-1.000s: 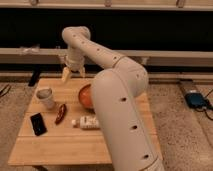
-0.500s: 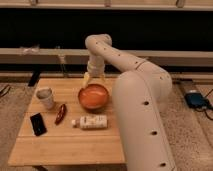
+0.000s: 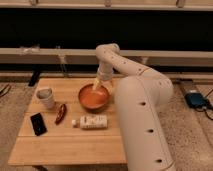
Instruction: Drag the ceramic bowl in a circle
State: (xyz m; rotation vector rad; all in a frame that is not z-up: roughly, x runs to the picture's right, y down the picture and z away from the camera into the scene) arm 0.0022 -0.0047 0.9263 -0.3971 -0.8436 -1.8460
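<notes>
The ceramic bowl [image 3: 93, 98], wide, shallow and orange-red, sits on the wooden table [image 3: 65, 142] right of its middle. My gripper [image 3: 98, 85] hangs from the white arm that curls over the bowl's far right side. Its pale fingers point down above the bowl's far right rim. The fingers stand open and hold nothing. The arm's thick body covers the table's right edge.
A pale cup [image 3: 45, 97] stands at the left. A dark red pepper [image 3: 60, 113] and a black phone [image 3: 38, 124] lie in front of it. A white bottle [image 3: 91, 121] lies on its side just in front of the bowl. A blue object [image 3: 195, 100] lies on the floor to the right.
The arm has swung from above the table's left side over to the bowl and come down, so the gripper now hovers over the bowl's far right rim. The bowl has not moved.
</notes>
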